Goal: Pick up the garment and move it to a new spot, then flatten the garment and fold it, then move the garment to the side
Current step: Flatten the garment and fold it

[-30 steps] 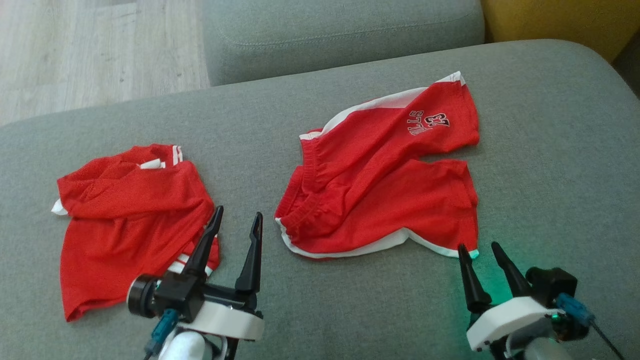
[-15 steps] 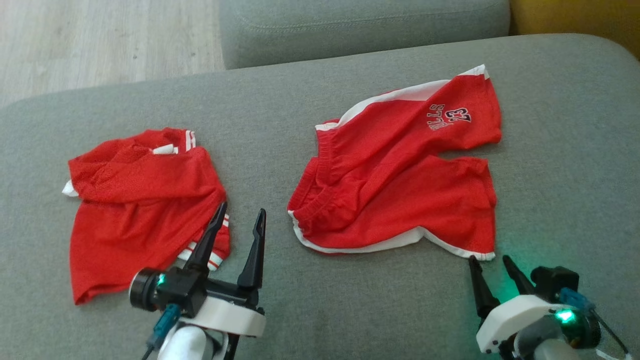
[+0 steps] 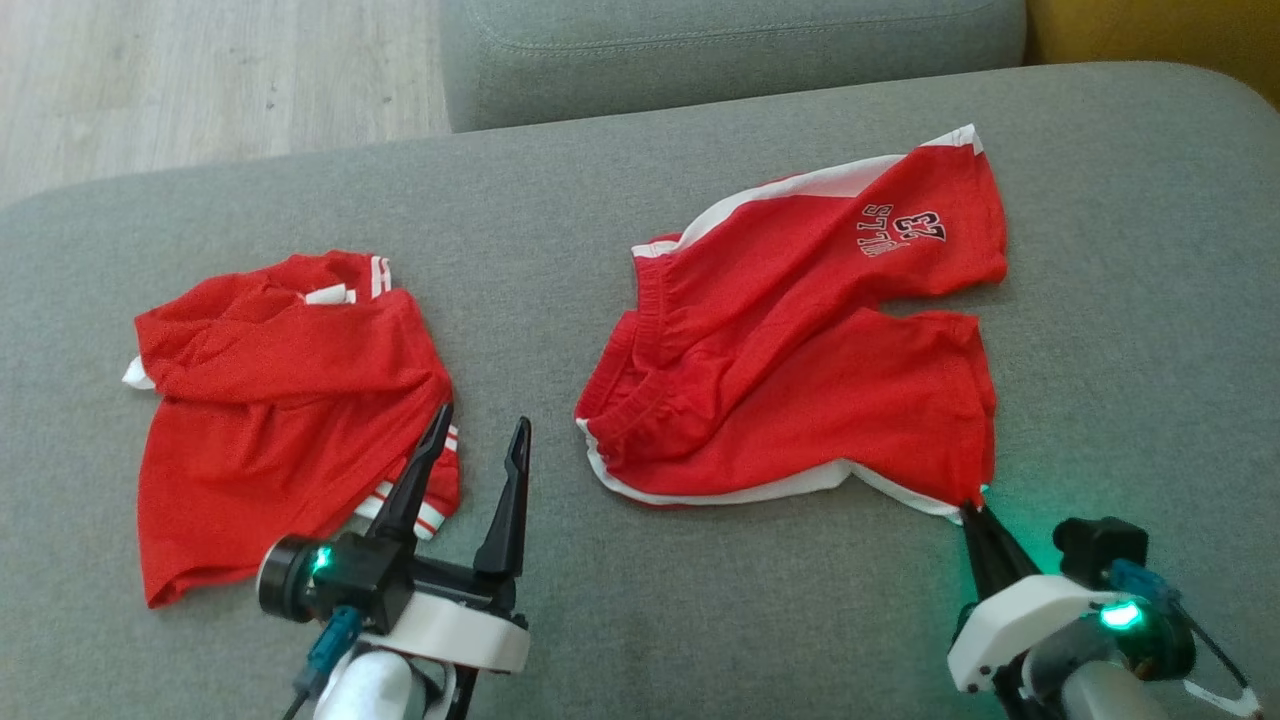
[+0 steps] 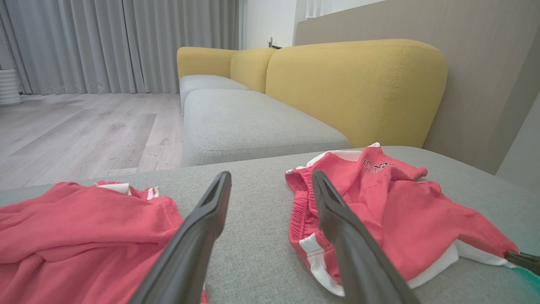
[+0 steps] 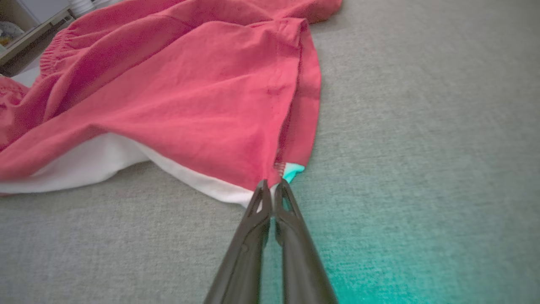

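Since half a second ago the right jaws have gone from apart, just short of the shorts (image 3: 800, 350), to pressed together on the hem corner nearest the robot, which is now drawn out to a point. Jersey and left jaws lie as before.

Pale wood floor (image 3: 200, 70) lies at the far left, with grey curtains (image 4: 105, 42) hanging to it in the left wrist view. A grey sofa seat (image 3: 600, 620) carries everything. A second grey cushion (image 3: 720, 50) lies beyond it, and yellow backrests (image 4: 358, 84) run along a beige wall (image 4: 485, 63).

On the seat's left lies a crumpled red jersey (image 3: 270, 400) with white-striped trim. The left jaws stand wide apart and empty, low over the seat between the two garments. One finger (image 3: 415, 480) overlaps the jersey's near right corner in the head view.

The shorts lie right of centre on the seat, well apart from the jersey. They are red with white side panels, the gathered waistband to the left and the legs to the right. The farther leg bears lettering and "23". They are spread out but rumpled, and a white band runs along the nearer leg's edge. The right jaws are clamped on the tip of that leg's right corner, where white trim meets red. A green glow from the wrist tints the seat around them.
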Robot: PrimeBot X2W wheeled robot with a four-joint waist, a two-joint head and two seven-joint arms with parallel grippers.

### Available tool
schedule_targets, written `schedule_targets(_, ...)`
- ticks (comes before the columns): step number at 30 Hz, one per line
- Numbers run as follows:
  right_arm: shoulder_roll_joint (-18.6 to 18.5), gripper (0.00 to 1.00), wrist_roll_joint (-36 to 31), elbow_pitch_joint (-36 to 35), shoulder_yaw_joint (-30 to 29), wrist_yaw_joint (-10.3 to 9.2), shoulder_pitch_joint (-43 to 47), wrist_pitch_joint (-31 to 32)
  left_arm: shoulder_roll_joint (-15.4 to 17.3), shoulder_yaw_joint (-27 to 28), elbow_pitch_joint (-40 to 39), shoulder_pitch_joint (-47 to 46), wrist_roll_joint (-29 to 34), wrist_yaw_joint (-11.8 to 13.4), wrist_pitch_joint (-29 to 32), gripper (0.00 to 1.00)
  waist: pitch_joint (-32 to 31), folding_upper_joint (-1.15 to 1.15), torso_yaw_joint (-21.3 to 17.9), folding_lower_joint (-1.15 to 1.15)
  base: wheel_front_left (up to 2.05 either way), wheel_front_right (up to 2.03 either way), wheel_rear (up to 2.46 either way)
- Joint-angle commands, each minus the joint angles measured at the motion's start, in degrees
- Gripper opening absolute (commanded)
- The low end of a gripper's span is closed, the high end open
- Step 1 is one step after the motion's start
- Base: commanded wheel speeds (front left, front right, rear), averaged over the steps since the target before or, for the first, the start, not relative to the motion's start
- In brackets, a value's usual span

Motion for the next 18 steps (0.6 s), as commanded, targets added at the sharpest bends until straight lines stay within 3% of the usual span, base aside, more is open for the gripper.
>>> schedule_targets(1,-0.11,0.0,-0.56,-1.42,0.96,-0.04,-2.18,-0.92,0.12,2.06,-1.61,-2.61,0.34,0.06,-0.46,1.0,-0.03,0.0,-0.14,0.0,0.0,0.0,0.0)
schedule_targets(10,-0.11,0.0,-4.97,-4.88,-6.17,-0.04,-3.53,-0.74,1.29,1.15,0.09,-3.59,1.34,-0.87,-0.46,1.0,0.79,0.0,-1.68,0.0,0.0,0.0,0.0)
schedule_targets(18,-0.11,0.0,-6.59,-7.61,-8.88,-0.04,-5.36,2.44,6.15,-8.59,8.9,-10.37,5.29,-3.17,1.77,1.0,3.36,0.0,-3.0,0.0,0.0,0.0,0.0)
